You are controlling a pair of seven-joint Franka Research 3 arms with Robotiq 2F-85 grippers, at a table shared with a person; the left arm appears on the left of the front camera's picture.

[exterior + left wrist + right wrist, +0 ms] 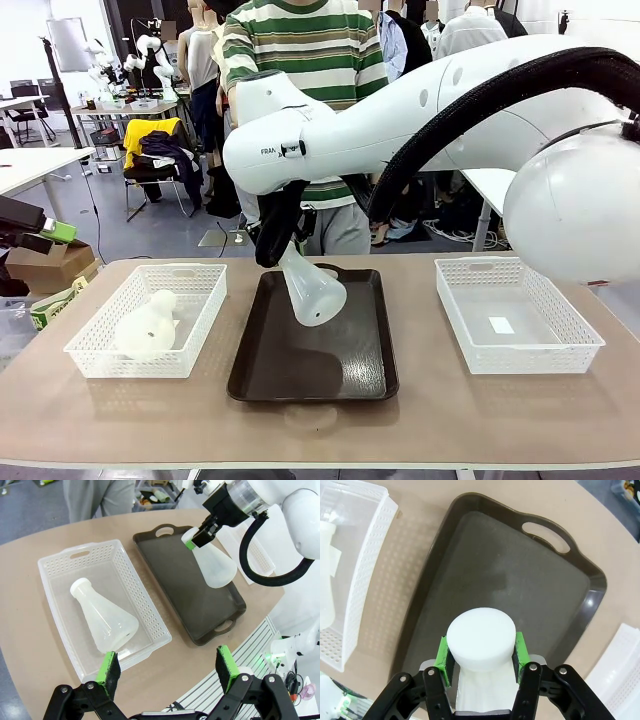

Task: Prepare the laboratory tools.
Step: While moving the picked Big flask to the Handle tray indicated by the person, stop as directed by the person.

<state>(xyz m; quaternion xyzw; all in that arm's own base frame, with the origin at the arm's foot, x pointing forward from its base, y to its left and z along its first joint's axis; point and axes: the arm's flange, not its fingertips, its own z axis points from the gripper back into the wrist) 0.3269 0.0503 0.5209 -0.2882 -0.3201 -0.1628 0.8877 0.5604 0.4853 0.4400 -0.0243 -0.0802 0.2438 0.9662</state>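
The right gripper [480, 652] is clamped on the neck of a flask [480, 639]. Its green pads [442, 657] press in from both sides just under the wide white lip. In the front view the flask hangs tilted, its round base swung down and away from the jaws, over the dark brown tray [300, 385]. The base looks clear of the tray floor, though the gap is hard to judge.

The left gripper [167, 665] has its jaws spread wide, holding and touching nothing. Ahead of those jaws a second flask [107, 620] lies on its side in a white basket [60, 562], base toward the jaws and neck pointing away.

From the right wrist, the held flask's cone is hidden behind its own lip and the fingers. That basket is cut off at the picture's edge, and the flask in it shows as a pale sliver. In the front view the black fingers are hard to tell apart, with light grey trousers behind them.

Both flasks are frosted, translucent white cones with narrow necks. The tray is smooth and matte, with a raised rim and cut-out handles. The basket has perforated lattice walls. Another like it [520, 355] stands on the tan table [450, 425], off to the side of the clamped jaws, past the tray.
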